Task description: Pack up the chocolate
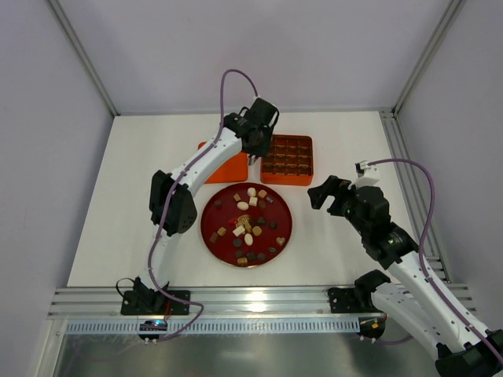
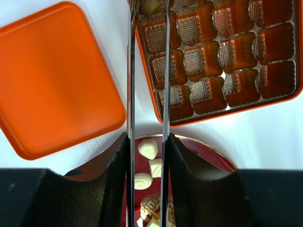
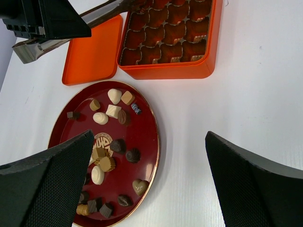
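Observation:
The chocolates [image 1: 248,224] are small dark, tan and cream pieces lying on the round dark-red plate [image 1: 207,236], also in the right wrist view [image 3: 113,111]. My left gripper [image 1: 255,137] is shut on metal tongs [image 2: 132,71]. The tongs reach over the corner cell of the orange box [image 2: 284,98]. A tan piece [image 2: 150,5] sits between the tong tips there; I cannot tell whether it is pinched or lying in the cell. My right gripper [image 3: 149,137] is open and empty, above the table just right of the plate.
The orange lid [image 1: 222,169] lies flat left of the box [image 1: 288,181], behind the plate. The box's other brown cells [image 3: 163,35] look empty. Grey walls and aluminium rails frame the white table.

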Action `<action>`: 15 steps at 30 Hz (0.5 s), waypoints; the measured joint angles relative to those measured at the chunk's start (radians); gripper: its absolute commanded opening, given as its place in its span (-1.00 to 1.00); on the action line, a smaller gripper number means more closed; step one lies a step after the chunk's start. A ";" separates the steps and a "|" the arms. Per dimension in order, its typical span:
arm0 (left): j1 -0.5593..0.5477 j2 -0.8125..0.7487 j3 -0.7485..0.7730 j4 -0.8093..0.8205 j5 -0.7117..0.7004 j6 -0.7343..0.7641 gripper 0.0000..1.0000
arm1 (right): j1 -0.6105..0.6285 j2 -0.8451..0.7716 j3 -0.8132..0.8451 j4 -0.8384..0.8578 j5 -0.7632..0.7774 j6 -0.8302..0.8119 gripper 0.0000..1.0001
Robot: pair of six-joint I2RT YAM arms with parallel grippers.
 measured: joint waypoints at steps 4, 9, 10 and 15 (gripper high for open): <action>0.000 0.000 0.016 -0.001 0.000 0.002 -0.26 | 0.000 0.000 0.000 0.000 0.000 0.000 0.99; 0.000 -0.012 0.018 -0.006 0.009 0.000 -0.26 | 0.000 0.000 0.000 0.000 0.000 0.000 0.99; 0.000 -0.018 0.017 -0.009 0.013 -0.001 -0.26 | 0.000 0.000 0.000 0.000 0.000 0.000 0.99; -0.001 -0.134 -0.066 -0.009 0.028 -0.005 -0.26 | 0.000 0.000 0.000 0.000 0.000 0.000 1.00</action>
